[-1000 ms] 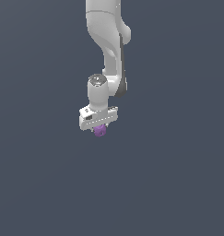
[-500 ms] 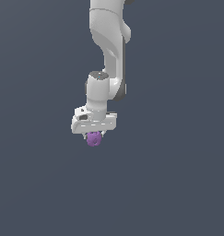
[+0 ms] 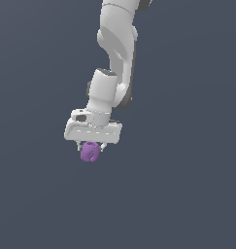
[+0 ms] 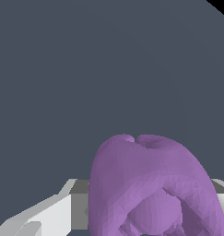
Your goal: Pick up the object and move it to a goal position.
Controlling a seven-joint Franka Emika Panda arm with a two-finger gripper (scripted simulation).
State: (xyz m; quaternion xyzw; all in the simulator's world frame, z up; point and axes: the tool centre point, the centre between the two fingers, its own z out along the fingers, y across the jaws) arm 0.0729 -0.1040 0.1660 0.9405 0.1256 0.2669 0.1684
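Observation:
The object [image 3: 90,152], a small matte purple lumpy blob, hangs just under the white hand of the arm in the exterior view. My gripper [image 3: 92,148] is shut on it, and the short fingers are mostly hidden behind the blob and the hand's body. In the wrist view the object [image 4: 150,189] fills the near part of the picture, with a dimple at its crown, and pale grey fingers [image 4: 62,209] press against its sides. It is held above the flat grey surface, with no contact showing below it.
The white arm [image 3: 117,53] reaches down from the top of the exterior view. Around it lies only a plain dark grey ground [image 3: 187,185]. No goal marker shows in either view.
The arm has carried the purple object toward the exterior view's left and slightly lower over the last second. The grip stays shut on it throughout.

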